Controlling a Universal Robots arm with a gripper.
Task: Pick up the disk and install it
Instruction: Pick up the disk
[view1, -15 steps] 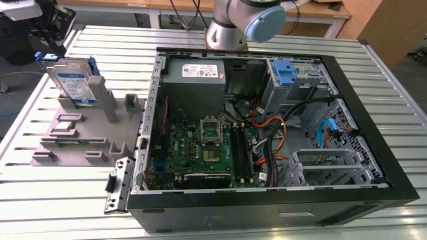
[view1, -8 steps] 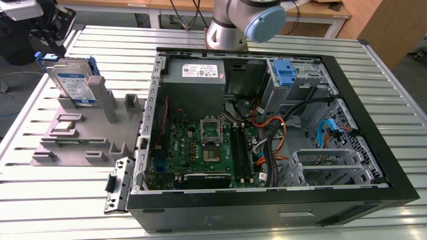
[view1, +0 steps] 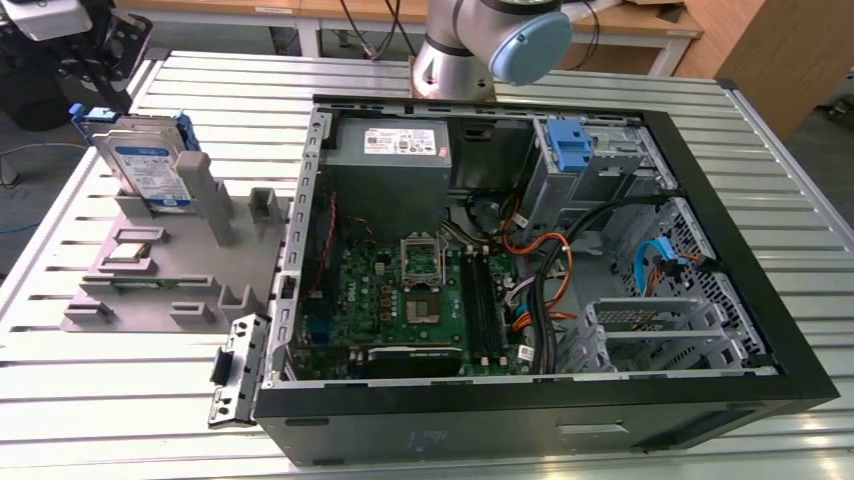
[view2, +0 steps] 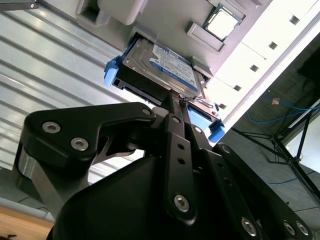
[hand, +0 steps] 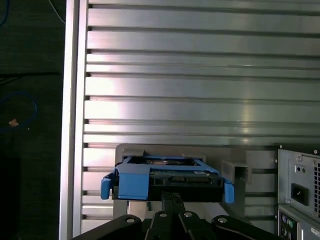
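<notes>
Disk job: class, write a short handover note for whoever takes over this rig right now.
End effector: at the blue-framed edge of the disk in both wrist views; it is shut and grips nothing.
Disk: upright in the grey holder, to the exterior view's left of the open computer case.
Done: end effector is at the disk.
Left: disk not yet out of the holder, not yet installed in the case.
</notes>
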